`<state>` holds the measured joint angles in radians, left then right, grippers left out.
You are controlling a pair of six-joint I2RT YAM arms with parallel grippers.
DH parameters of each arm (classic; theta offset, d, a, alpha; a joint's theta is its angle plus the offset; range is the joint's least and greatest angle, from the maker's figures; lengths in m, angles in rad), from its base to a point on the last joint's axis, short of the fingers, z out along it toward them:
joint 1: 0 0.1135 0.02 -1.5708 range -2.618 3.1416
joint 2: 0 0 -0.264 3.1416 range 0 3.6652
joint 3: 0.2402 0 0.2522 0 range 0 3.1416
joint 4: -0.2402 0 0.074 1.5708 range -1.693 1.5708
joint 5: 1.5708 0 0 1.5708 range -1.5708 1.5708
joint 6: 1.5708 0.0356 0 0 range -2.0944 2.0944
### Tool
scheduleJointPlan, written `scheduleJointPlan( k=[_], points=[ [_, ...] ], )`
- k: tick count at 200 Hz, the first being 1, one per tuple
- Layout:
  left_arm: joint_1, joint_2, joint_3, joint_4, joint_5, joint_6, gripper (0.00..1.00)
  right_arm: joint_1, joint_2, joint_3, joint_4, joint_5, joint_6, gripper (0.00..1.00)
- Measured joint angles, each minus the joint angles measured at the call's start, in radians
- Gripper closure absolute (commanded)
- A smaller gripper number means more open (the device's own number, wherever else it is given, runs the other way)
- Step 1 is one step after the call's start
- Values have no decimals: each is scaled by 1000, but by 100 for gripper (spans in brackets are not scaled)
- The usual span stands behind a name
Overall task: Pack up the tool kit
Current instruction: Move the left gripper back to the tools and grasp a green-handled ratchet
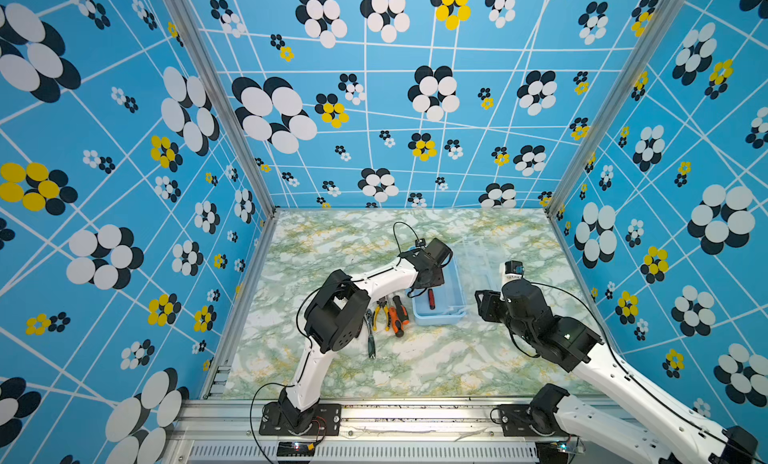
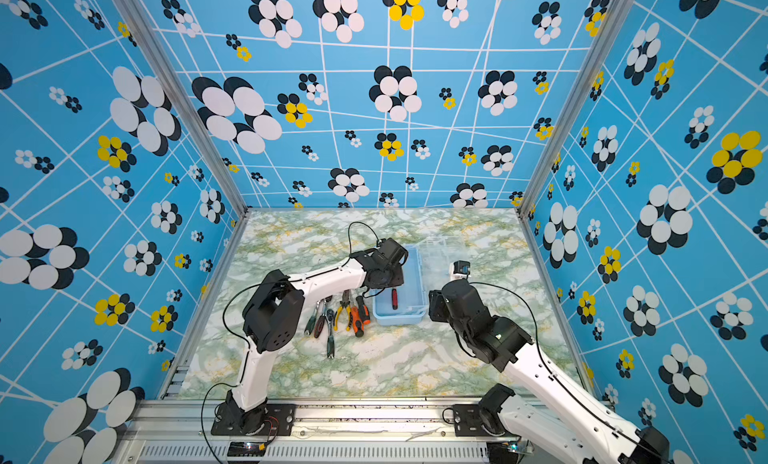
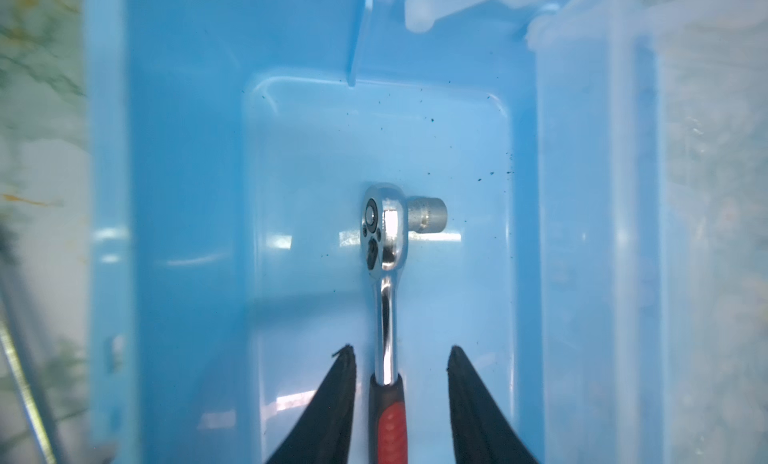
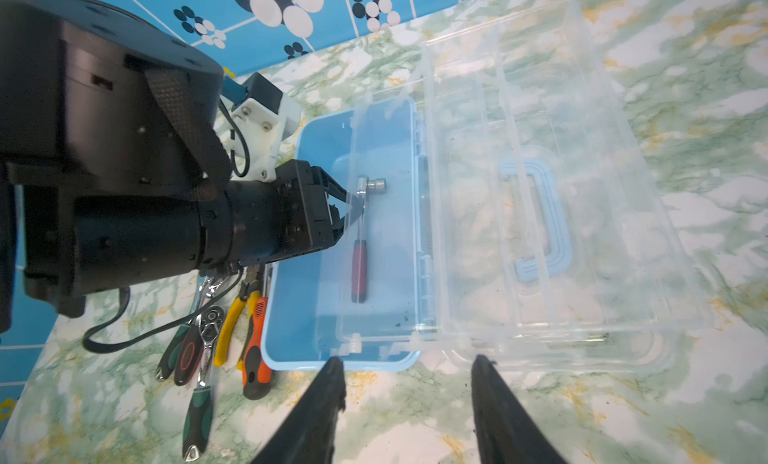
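Observation:
The light-blue box (image 4: 291, 316) of the tool kit stands open in mid-table, seen in both top views (image 1: 440, 318) (image 2: 399, 319). Its clear lid (image 4: 582, 233), with a blue handle (image 4: 540, 220), is folded flat beside it. A chrome ratchet wrench (image 3: 386, 241) with a red-black grip lies on the box floor (image 4: 360, 254). My left gripper (image 3: 401, 349) hangs over it, open, a gap on each side of the grip. My right gripper (image 4: 407, 360) is open and empty above the table just before the box's near end.
Left of the box several tools lie side by side on the marble table: yellow-handled pliers (image 4: 232, 320), an orange-black screwdriver (image 4: 255, 349), a green-handled ratchet wrench (image 4: 201, 383) and a red-black handled tool (image 4: 187, 353). The left arm (image 1: 374, 279) reaches over them.

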<state>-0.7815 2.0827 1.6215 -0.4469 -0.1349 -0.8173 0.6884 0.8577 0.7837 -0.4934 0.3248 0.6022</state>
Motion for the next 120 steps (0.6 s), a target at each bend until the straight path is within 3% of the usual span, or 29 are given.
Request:
scheduleJointPlan(
  k=[48, 50, 120],
  points=[
    [50, -343, -222, 14, -66, 57, 58, 71, 62, 44, 9, 5, -23, 48],
    [53, -354, -230, 14, -68, 60, 54, 73, 65, 44, 9, 6, -24, 48],
    [242, -753, -678, 93, -56, 176, 51, 192, 187, 61, 51, 47, -41, 49]
  ],
)
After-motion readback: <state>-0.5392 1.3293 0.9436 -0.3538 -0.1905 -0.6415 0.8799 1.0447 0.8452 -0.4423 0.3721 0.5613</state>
